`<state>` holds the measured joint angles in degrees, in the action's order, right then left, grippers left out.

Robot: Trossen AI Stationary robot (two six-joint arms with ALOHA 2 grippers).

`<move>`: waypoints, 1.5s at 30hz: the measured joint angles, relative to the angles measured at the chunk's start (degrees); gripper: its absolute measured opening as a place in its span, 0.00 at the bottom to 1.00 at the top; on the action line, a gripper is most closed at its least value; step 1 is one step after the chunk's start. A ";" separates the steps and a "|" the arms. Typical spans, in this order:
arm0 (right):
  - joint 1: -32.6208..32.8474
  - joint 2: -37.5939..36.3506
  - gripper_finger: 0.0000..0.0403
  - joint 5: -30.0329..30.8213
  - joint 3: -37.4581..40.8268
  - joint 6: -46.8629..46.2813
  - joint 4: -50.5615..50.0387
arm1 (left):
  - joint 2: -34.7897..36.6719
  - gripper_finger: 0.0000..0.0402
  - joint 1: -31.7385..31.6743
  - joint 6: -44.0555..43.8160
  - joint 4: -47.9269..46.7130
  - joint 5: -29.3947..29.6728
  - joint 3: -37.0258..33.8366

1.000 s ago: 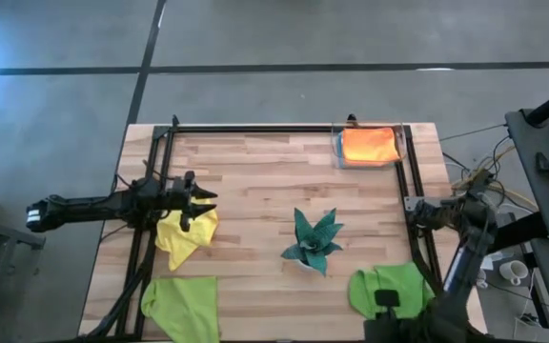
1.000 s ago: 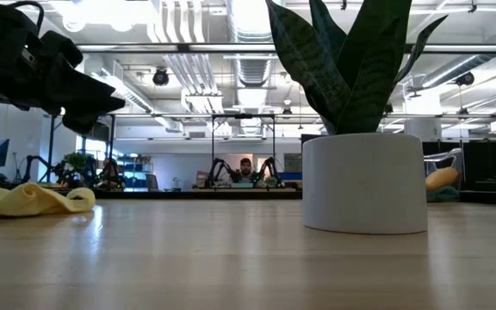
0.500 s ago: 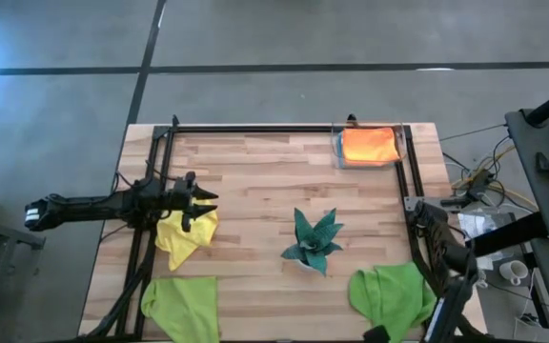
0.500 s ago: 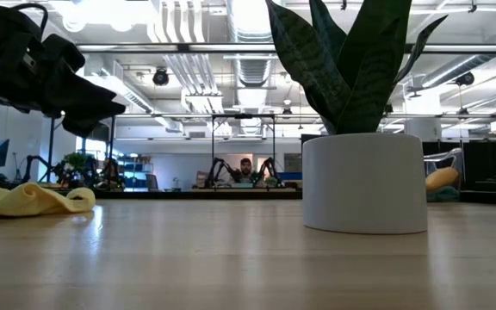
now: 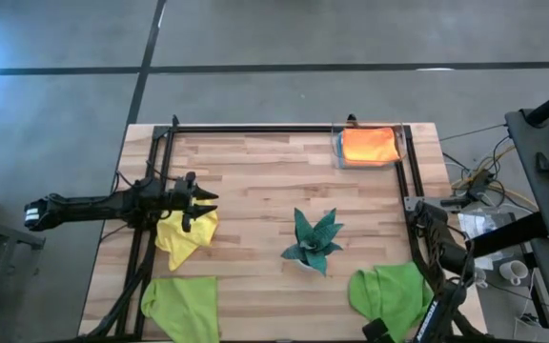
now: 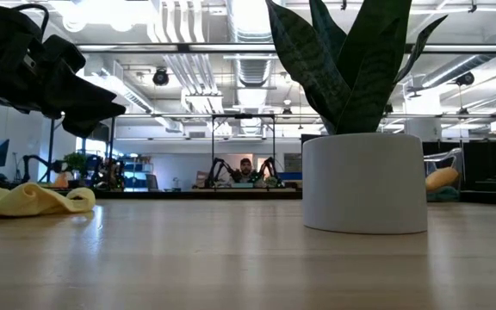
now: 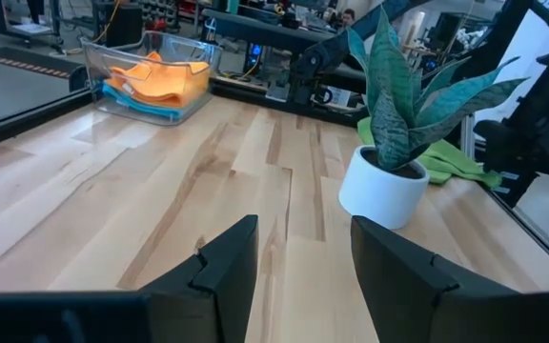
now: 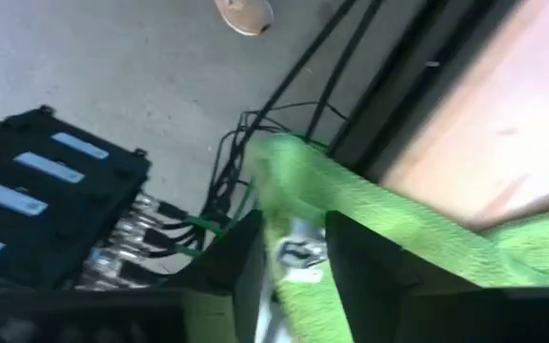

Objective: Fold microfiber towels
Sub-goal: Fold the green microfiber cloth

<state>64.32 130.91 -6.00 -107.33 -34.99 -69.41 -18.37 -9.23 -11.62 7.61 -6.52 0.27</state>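
The left end effector (image 5: 201,202) hovers over the yellow towel (image 5: 185,235) at the table's (image 5: 255,181) left side, its fingers (image 7: 222,267) spread with nothing between them. The right end effector (image 8: 292,252) sits off the table's right front corner, its fingers closing on the hanging edge of a lime green towel (image 5: 389,289). Another lime green towel (image 5: 183,304) lies front left. An orange towel (image 5: 369,145) rests over a light blue one in a clear bin (image 7: 98,62) at the back right. A potted snake plant (image 5: 310,241) stands mid-table. No writing is legible.

You have a crumpled yellow towel (image 5: 187,235) at the tabletop's left, lime green towels at the near-left (image 5: 182,307) and near-right (image 5: 389,291) corners, and an orange towel (image 5: 369,145) folded far right.
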 joint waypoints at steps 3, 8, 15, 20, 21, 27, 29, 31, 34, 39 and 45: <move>-0.82 -0.30 0.19 0.02 2.67 0.51 0.61 | 0.02 0.38 0.00 0.00 -0.01 -0.01 0.00; -1.93 -2.64 0.04 -0.14 6.49 1.19 2.82 | 0.02 0.38 0.00 0.00 0.00 -0.02 0.00; -4.22 -17.57 0.02 10.26 16.10 -7.34 -8.69 | 0.02 0.38 0.00 0.01 -0.02 0.00 0.00; -6.03 -36.42 0.02 21.80 28.51 -22.20 -14.78 | 0.02 0.38 0.00 0.01 -0.01 -0.01 0.00; -7.26 -40.36 0.02 23.28 30.85 -24.08 -15.64 | 0.02 0.38 0.00 0.04 0.02 0.00 0.00; -22.95 -59.48 0.02 37.42 38.33 -23.20 -17.46 | 0.04 0.38 0.00 0.07 1.84 0.63 0.00; -31.24 -63.94 0.02 42.84 38.01 -16.17 -15.95 | 0.02 0.38 0.00 0.05 1.86 0.63 0.00; -40.63 -66.62 0.02 46.96 36.18 -5.41 -11.53 | 0.02 0.38 0.00 0.11 2.03 0.63 0.00; -55.11 -67.46 0.02 48.30 31.61 15.01 -1.23 | -0.28 0.38 0.00 0.06 3.68 1.73 0.00; -75.09 -60.73 0.02 47.40 19.02 45.71 17.60 | -0.30 0.38 -0.02 0.24 7.72 2.52 0.00; -86.96 -45.78 0.02 26.54 -3.25 56.02 25.79 | -0.76 0.38 -0.04 0.36 9.89 3.89 0.00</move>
<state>-22.64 85.14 20.55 -110.58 21.03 -43.62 -19.13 -9.28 -11.26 17.51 -2.64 0.27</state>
